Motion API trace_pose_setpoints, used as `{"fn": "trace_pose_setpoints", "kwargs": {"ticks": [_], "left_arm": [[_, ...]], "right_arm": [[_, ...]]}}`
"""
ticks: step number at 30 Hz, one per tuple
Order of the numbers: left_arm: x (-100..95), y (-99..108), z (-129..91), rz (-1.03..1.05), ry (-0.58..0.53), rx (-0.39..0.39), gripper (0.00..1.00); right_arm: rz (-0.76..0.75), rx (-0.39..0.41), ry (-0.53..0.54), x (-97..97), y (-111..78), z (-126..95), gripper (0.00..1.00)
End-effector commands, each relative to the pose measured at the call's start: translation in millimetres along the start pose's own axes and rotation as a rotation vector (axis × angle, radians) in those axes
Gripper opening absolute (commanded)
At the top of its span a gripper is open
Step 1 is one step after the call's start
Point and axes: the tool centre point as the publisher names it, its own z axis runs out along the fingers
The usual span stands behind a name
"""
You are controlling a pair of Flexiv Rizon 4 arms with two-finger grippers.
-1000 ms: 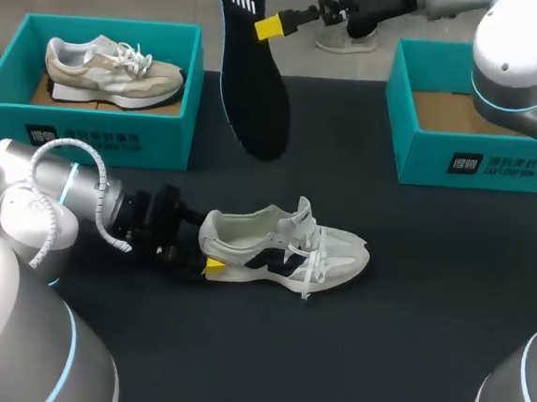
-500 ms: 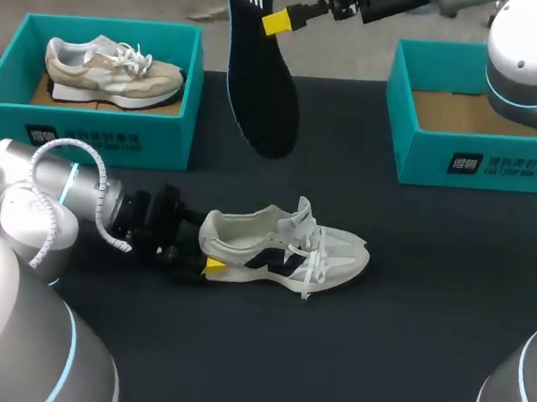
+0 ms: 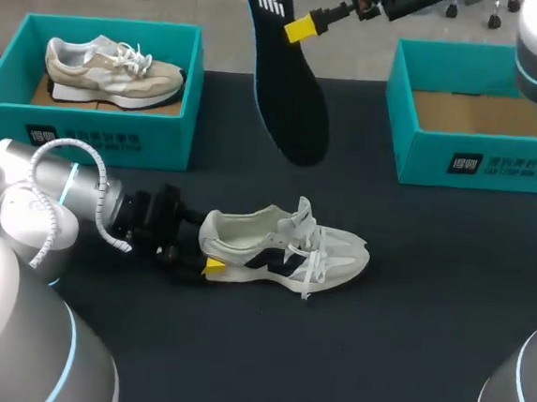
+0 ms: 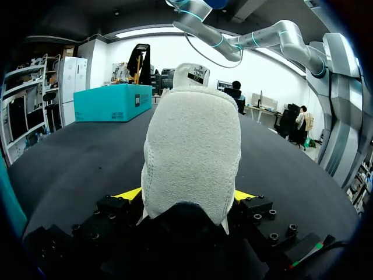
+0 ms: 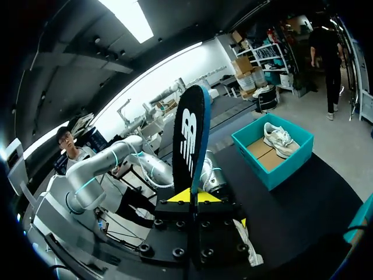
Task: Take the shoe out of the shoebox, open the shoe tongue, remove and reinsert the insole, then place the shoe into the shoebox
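Observation:
A white shoe with a dark side mark [image 3: 288, 250] lies on its sole in the middle of the black table, toe to the right. My left gripper [image 3: 209, 252] holds its heel; in the left wrist view the padded heel [image 4: 192, 157] fills the gap between both yellow fingertips [image 4: 129, 193]. Above the table's back middle hangs the black insole [image 3: 292, 90], toe end down, with my right gripper [image 3: 301, 27] shut on its upper part. The right wrist view shows the insole [image 5: 189, 140] standing up from between the right gripper's [image 5: 191, 195] tips.
An empty teal shoebox [image 3: 479, 163] stands at the back right. A second teal box [image 3: 86, 133] at the back left holds a beige shoe [image 3: 111, 70]. Open black tabletop lies in front of the white shoe and to its right.
My right gripper has carried the insole to the right, from above the table's back left-middle towards its middle. The left arm and the white shoe have stayed put.

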Motion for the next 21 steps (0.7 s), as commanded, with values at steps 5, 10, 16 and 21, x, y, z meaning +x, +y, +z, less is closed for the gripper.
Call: {"fn": "trace_pose_setpoints", "kwargs": {"ticks": [5, 10, 16, 21], "left_arm": [[-0.6, 4, 1, -0.001, 0.001, -0.006, 0.00], [-0.6, 4, 1, -0.001, 0.001, -0.006, 0.00], [-0.6, 4, 1, -0.001, 0.001, -0.006, 0.00], [-0.6, 4, 1, -0.001, 0.001, -0.006, 0.00]], "right_arm": [[0.021, -0.025, -0.137, 41.4, -8.6, -45, 0.00], [0.029, -0.046, -0.215, 61.3, -2.6, -60, 0.00], [0.059, -0.040, -0.278, 73.4, 3.0, -70, 0.00], [0.118, -0.048, -0.296, 84.0, -0.1, -78, 0.00]]}}
